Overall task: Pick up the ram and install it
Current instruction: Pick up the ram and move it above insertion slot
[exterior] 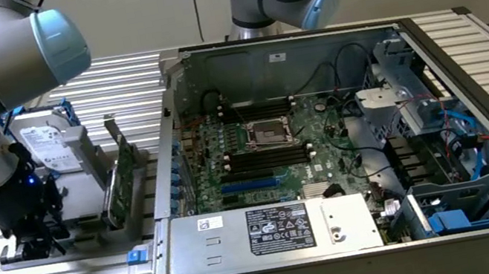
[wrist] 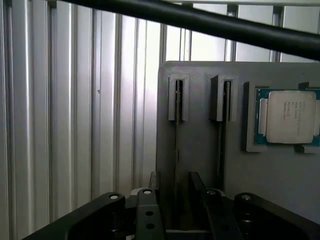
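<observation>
On gray holder (wrist: 200, 165): ram (wrist: 178, 130) in slot, processor (wrist: 287, 117) in recess.

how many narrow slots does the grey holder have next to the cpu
2. The first slot lies in line with the gripper, farther from the CPU; the second slot sits between it and the CPU. More may be hidden on the grey holder.

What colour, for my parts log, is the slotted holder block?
Grey; the holder block shows best in the wrist view.
</observation>
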Motion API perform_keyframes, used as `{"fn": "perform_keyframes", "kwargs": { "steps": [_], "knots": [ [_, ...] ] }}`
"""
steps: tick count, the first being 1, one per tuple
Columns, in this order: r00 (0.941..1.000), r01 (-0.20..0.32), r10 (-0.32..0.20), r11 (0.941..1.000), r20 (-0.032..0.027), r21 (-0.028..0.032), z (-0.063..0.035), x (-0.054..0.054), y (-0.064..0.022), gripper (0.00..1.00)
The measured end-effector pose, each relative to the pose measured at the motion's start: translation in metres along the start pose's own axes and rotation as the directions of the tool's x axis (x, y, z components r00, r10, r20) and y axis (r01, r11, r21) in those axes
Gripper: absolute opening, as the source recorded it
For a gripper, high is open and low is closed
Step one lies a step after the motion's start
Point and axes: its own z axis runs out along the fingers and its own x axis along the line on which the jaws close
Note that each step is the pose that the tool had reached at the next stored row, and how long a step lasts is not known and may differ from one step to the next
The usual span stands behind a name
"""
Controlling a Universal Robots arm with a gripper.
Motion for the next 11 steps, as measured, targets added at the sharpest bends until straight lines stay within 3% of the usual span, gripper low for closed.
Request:
{"fn": "perform_keyframes", "kwargs": {
  "steps": [11],
  "knots": [
    [1.0000, 0.000, 0.000, 1.0000, 0.0013, -0.0009, 0.0023, -0.0008, 0.0030, 0.36]
  ]
}}
